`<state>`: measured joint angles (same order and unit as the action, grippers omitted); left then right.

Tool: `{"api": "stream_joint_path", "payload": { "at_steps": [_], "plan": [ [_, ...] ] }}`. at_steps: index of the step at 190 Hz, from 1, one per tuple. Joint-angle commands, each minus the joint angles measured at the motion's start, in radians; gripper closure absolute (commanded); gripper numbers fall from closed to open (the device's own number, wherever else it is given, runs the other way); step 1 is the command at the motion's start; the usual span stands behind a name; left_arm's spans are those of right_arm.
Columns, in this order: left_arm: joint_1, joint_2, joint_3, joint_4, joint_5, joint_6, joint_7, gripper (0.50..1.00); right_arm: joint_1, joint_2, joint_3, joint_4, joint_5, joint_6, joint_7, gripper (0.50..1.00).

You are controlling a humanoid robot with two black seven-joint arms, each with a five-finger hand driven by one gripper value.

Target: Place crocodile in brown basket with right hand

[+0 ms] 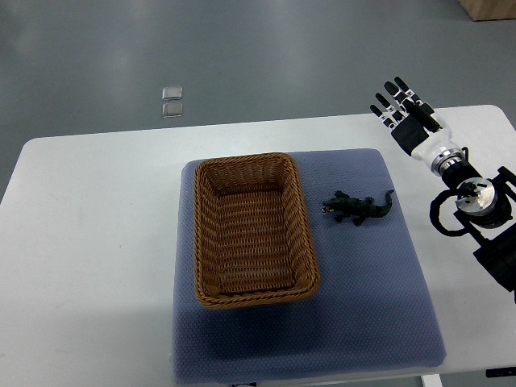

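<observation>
A small dark green toy crocodile (358, 208) lies on the blue-grey mat (363, 290), just right of the brown wicker basket (200, 242), head toward the basket. The basket holds nothing. My right hand (400, 105) is up at the far right of the table, beyond the mat's corner, its black fingers (387, 101) spread and holding nothing. It is well apart from the crocodile, above and to the right of it. The right arm (472, 197) comes in from the right edge.
The mat lies on a white table (89, 242) whose far edge runs behind the basket. Two small clear squares (172, 101) lie on the grey floor beyond the table. A wooden piece (488, 8) shows at the top right corner.
</observation>
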<state>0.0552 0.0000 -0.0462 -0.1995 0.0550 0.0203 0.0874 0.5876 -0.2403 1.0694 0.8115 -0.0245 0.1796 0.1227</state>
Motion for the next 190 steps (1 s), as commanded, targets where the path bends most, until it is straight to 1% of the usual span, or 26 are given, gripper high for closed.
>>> {"api": "stream_joint_path", "payload": {
  "at_steps": [1,60,90,106,125,141,163,190],
  "plan": [
    [0.000,0.000,0.000,0.000,0.002,0.000,0.000,0.500,0.000,0.001,0.001,0.000,0.000,0.000,0.000,0.566],
    [0.000,0.000,-0.001,0.000,0.000,0.003,-0.002,0.500,0.009,-0.002,-0.014,0.003,-0.002,0.009,-0.003,0.568],
    [0.000,0.000,0.000,-0.001,0.000,0.003,-0.002,0.500,0.014,-0.002,-0.022,0.005,-0.015,0.044,-0.008,0.568],
    [0.000,0.000,0.002,-0.006,0.002,0.003,-0.002,0.500,0.018,-0.014,-0.039,0.005,-0.092,0.069,-0.014,0.568],
    [-0.002,0.000,0.002,-0.017,0.002,0.003,-0.002,0.500,0.041,-0.060,-0.100,0.009,-0.218,0.110,-0.017,0.568],
    [-0.002,0.000,0.002,-0.026,0.002,0.003,-0.002,0.500,0.078,-0.120,-0.167,0.014,-0.296,0.146,-0.018,0.568],
    [-0.003,0.000,0.002,-0.044,0.002,0.003,-0.003,0.500,0.162,-0.209,-0.313,0.021,-0.414,0.195,-0.035,0.568],
    [-0.003,0.000,0.003,-0.064,0.002,0.001,-0.003,0.500,0.293,-0.318,-0.477,0.069,-0.574,0.235,-0.038,0.568]
  ]
}}
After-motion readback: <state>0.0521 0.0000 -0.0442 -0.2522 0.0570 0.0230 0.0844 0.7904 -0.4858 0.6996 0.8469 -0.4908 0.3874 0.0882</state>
